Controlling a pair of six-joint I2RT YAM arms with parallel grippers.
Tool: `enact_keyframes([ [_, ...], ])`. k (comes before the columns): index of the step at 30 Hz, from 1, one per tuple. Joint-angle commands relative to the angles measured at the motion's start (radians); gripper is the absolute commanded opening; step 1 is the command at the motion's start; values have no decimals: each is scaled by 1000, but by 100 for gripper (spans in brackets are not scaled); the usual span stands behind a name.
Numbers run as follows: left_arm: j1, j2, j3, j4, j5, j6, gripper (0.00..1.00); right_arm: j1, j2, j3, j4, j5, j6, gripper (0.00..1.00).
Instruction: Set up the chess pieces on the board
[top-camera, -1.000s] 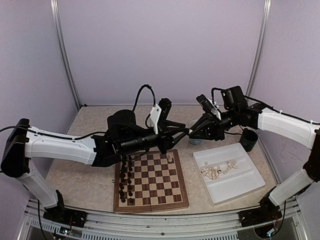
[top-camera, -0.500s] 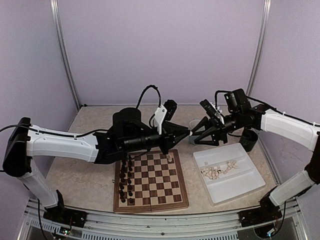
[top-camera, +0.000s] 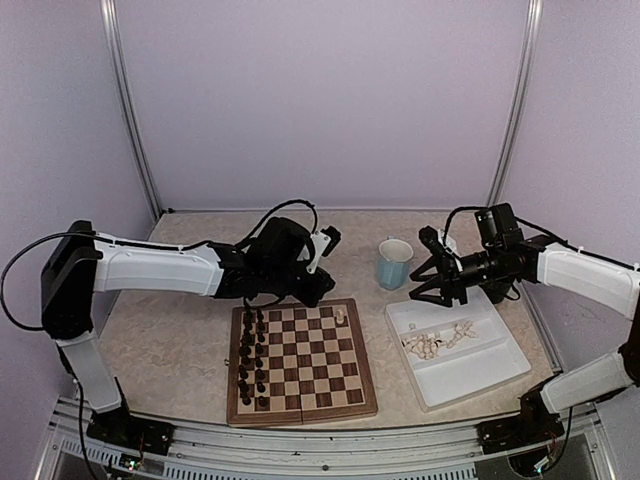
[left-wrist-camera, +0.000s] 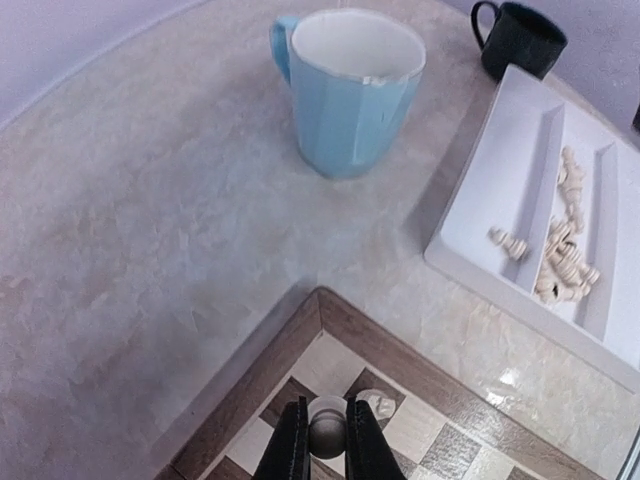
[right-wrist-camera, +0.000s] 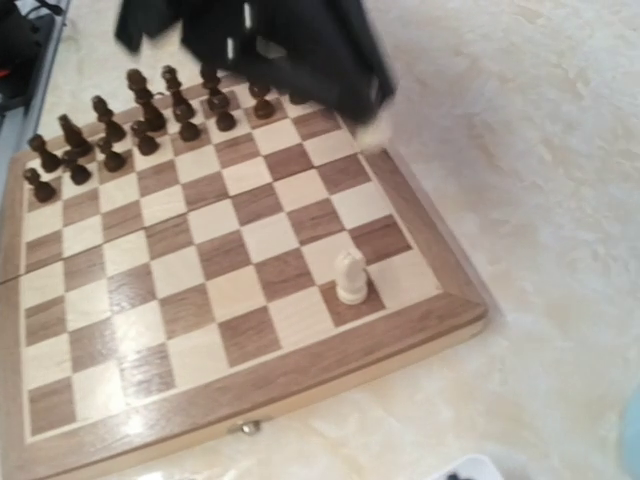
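Since the mid-air handover ended, the left gripper (left-wrist-camera: 327, 445) is clamped on 1 cream chess piece (left-wrist-camera: 327, 428) above the board (left-wrist-camera: 440, 385) corner, beside 1 placed knight (left-wrist-camera: 377, 403). I read the right gripper (top-camera: 424, 285) as part open and empty, near the tray (top-camera: 485, 370). Judgement: placement comes next.

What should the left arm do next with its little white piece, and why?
Probably lower it. The left tool is shut on the white piece above the empty corner square of the board, next to the knight standing there.
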Motion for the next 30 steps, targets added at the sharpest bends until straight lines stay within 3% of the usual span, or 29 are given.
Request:
enact_keyframes([
  [1, -2, 88, 81, -130, -10, -35, 6, -5, 4, 0, 26, 22, -11, 53],
  [15, 1, 224, 162, -180, -29, -38, 7, -5, -13, -11, 22, 27, -27, 53],
  [30, 1, 243, 167, -216, -70, -50, 8, -4, 6, -5, 10, 7, -33, 53],
])
